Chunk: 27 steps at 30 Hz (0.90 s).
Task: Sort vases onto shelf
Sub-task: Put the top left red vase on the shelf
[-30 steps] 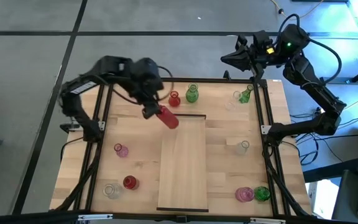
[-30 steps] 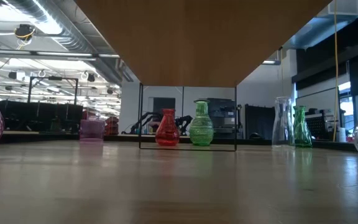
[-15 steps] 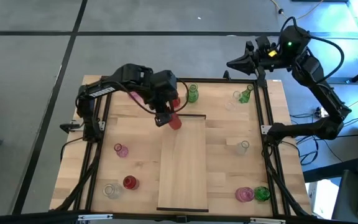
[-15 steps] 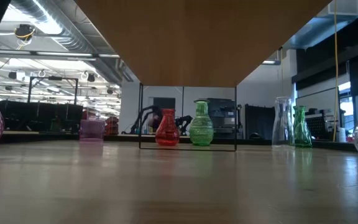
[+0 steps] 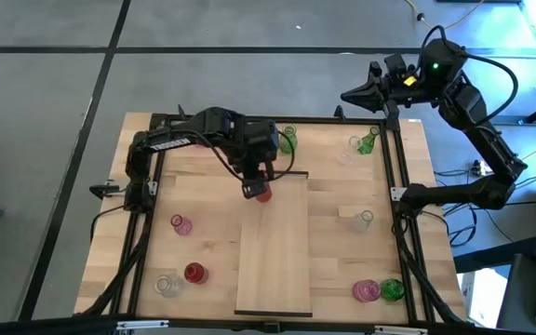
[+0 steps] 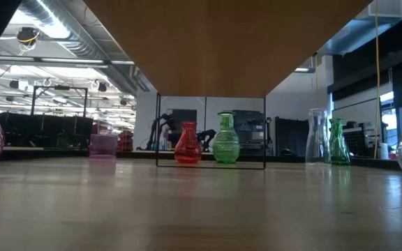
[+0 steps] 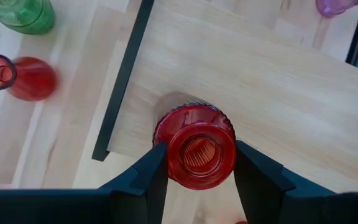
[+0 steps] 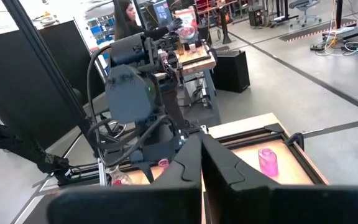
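Observation:
My left gripper (image 5: 255,189) is shut on a red vase (image 5: 263,193) over the far end of the pale shelf (image 5: 277,261), just inside its dark end strip (image 7: 120,87). A second red vase (image 7: 18,76) and a green one (image 5: 288,140) stand on the table beyond that strip. Other vases stand around the shelf: pink (image 5: 181,224), red (image 5: 194,273), clear (image 5: 166,284), clear (image 5: 364,220), pink (image 5: 366,290) and green (image 5: 392,289). My right gripper (image 5: 348,94) is shut on nothing, raised beyond the table's far right corner. My left gripper pinches the red vase between its two fingers (image 7: 156,171), on the narrower end (image 7: 199,163) nearest the wrist. The fingers slant steeply down from above. The ribbed belly (image 7: 191,115) hangs below them, nearly upright over the shelf. Whether its base touches the board, I cannot tell.
A green vase (image 5: 368,141) and a clear vase (image 5: 347,151) stand at the far right of the table. A black frame (image 5: 400,186) runs along the table's sides. Most of the shelf's board lies bare. A person (image 8: 126,18) shows far off in the room.
My left gripper has gone toward the table's right and near edges and down, from beside the shelf's far left corner to over its far end, tipping further downward. The red vase has swung from slanting to nearly upright. My right gripper has turned a little.

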### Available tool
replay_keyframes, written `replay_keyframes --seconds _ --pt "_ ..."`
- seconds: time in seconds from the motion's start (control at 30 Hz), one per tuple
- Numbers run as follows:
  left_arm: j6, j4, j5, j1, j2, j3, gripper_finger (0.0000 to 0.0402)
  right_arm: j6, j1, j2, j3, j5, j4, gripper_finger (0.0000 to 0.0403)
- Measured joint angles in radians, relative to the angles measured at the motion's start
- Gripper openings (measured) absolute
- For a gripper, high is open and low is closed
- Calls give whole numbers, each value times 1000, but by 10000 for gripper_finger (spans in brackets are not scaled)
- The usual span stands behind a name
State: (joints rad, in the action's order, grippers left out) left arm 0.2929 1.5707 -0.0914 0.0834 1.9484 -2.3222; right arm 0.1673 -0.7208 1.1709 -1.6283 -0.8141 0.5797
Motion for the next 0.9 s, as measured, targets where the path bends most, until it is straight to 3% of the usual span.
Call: replay_keyframes --seconds 0.5,0.9 --pt "11 -3 25 1 -3 17 149 0 0 -2 0 -9 0 1" --pt "11 0 -5 16 -3 19 193 3 0 -2 0 -17 0 1"
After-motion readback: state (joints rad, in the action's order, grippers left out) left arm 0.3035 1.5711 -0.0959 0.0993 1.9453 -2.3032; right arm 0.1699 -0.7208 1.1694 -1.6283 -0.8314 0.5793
